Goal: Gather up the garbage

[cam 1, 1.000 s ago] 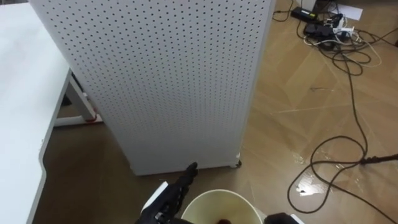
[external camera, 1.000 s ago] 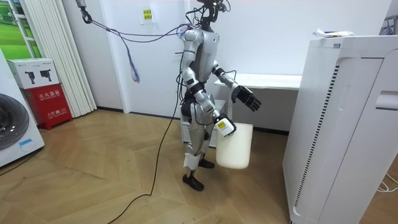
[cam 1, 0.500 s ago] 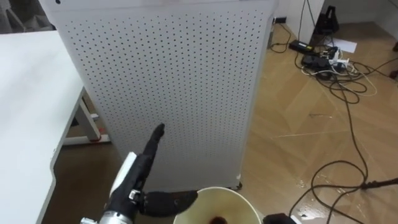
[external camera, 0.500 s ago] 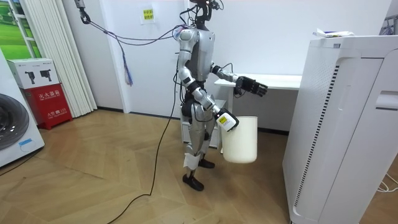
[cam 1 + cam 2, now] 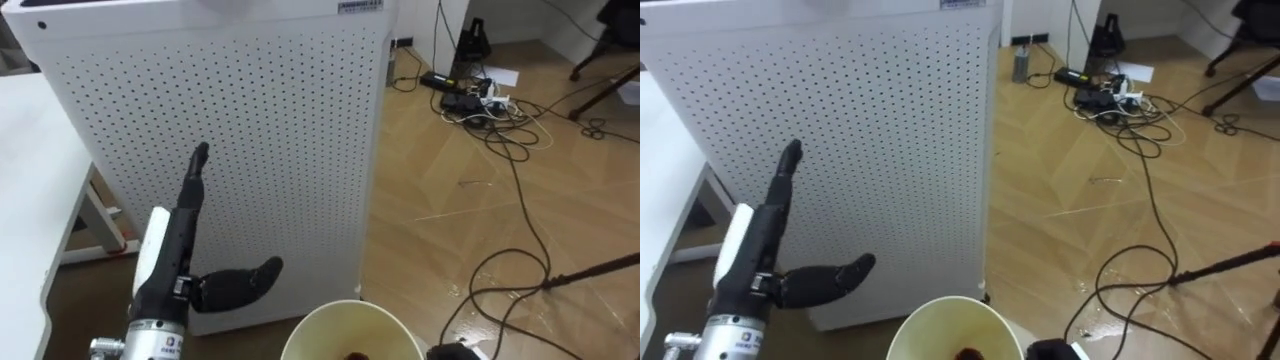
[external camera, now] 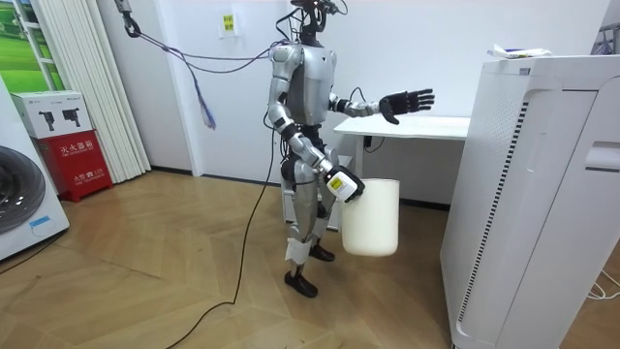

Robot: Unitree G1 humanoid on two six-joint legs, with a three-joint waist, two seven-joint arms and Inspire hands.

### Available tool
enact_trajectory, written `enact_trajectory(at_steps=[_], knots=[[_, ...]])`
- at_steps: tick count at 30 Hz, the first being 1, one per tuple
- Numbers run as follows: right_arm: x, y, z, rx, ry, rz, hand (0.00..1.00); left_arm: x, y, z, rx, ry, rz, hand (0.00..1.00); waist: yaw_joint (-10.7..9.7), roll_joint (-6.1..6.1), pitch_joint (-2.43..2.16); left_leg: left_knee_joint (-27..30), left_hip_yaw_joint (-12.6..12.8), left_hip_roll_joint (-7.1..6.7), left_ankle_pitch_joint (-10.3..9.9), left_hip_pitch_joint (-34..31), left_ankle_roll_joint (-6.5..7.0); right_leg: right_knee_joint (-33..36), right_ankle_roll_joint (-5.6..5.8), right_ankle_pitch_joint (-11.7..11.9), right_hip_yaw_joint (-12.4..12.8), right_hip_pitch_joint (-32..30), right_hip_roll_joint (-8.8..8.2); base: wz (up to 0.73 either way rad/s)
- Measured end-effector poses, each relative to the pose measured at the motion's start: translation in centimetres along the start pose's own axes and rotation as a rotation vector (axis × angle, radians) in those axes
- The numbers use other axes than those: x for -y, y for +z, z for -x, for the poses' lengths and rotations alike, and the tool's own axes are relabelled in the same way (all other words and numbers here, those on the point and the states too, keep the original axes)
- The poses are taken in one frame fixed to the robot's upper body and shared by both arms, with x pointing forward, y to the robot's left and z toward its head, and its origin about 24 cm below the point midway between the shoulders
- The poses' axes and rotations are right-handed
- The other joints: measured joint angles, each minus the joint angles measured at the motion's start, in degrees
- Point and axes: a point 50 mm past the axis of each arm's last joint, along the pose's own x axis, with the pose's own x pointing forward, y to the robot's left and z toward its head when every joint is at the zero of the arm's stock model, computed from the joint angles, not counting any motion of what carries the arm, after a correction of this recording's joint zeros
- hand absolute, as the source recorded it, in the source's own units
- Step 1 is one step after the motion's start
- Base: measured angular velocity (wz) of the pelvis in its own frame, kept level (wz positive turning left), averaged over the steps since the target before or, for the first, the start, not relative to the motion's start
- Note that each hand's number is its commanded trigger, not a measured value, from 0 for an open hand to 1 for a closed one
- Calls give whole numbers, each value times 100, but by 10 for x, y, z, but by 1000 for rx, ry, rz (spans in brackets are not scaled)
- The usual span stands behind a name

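Observation:
I stand beside a tall white perforated cabinet [image 5: 230, 140], seen from the side as [image 6: 528, 194]. Crumpled garbage [image 6: 518, 50] lies on its top. My left hand [image 5: 185, 245] is raised in front of the cabinet's face with straight fingers and the thumb out, open and holding nothing; it reaches out at lower-chest height [image 6: 407, 101]. My right hand [image 6: 342, 186] grips the rim of a white bin [image 6: 370, 218] that hangs off the floor at my hip. The bin's round opening [image 5: 305, 330] sits at the bottom of the eye views with a small brown scrap [image 5: 355, 354] inside.
A white table [image 5: 20, 200] stands at my left, behind me in the room view [image 6: 426, 124]. Cables and a power strip [image 5: 475, 95] lie on the wooden floor at the right, and a dark cable [image 5: 510, 265] loops nearer. A washing machine [image 6: 19, 204] and red box [image 6: 73, 160] stand far off.
My left arm rose from low beside the bin to stretched out at lower-chest height towards the cabinet. The head view tilted up and shifted; the bin swung slightly.

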Motion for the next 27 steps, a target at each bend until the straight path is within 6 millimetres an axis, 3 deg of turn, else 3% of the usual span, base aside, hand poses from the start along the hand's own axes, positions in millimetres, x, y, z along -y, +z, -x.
enact_trajectory(at_steps=[7, 10, 14, 18, 22, 23, 25, 26, 27], knots=[[13, -9, 8, -19, -46, -31, 100, -9, 11, -8, 72, 53, -34, 0, 51, 154, 14, -46, 234, -81, -72, 123, 96, 214, 96, -43, 171, -189, -19, -18], [13, -10, 9, -22, -35, -31, 100, -17, 17, -10, 100, 101, -38, 0, 164, 142, 16, -88, 442, -79, -74, 167, 100, 361, 102, -41, 237, -298, -19, -44], [12, -10, 9, -23, -27, -29, 100, -19, 18, -10, 110, 134, -54, 0, 197, 117, 24, -108, 481, -78, -74, 228, 100, 421, 101, -42, 349, -394, 14, -23], [8, -10, 9, -24, 2, -33, 100, -21, 19, -10, 121, 171, -77, 0, 323, -17, 12, -25, 600, 6, -145, 230, 39, 534, 46, -56, 292, -493, 75, -24], [2, -13, 8, -33, 29, -24, 100, -23, 17, -9, 114, 191, -83, 0, 486, -64, 17, 672, 634, 235, -495, 200, -96, 750, -97, -195, 118, -418, 178, -29], [0, -13, 8, -35, 39, -20, 100, -24, 16, -9, 110, 200, -91, 0, 468, -117, 26, 1049, 606, 254, -505, 75, -99, 845, -129, -269, 140, -394, 166, 0], [0, -13, 8, -34, 42, -6, 100, -23, 16, -8, 115, 204, -83, 0, 467, -97, 61, 2106, 389, 340, -492, -441, -86, 892, -179, -322, 291, -274, 180, 5], [0, -14, 9, -37, 40, -5, 100, -22, 16, -8, 116, 201, -80, 0, 454, -93, 70, 2312, 270, 310, -520, -616, -89, 896, -190, -337, 307, -256, 176, 18], [1, -15, 10, -43, 36, -3, 100, -20, 17, -8, 123, 198, -71, 0, 426, -99, 66, 2263, 62, 154, -564, -923, -22, 885, -220, -381, 325, -252, 157, 21]])
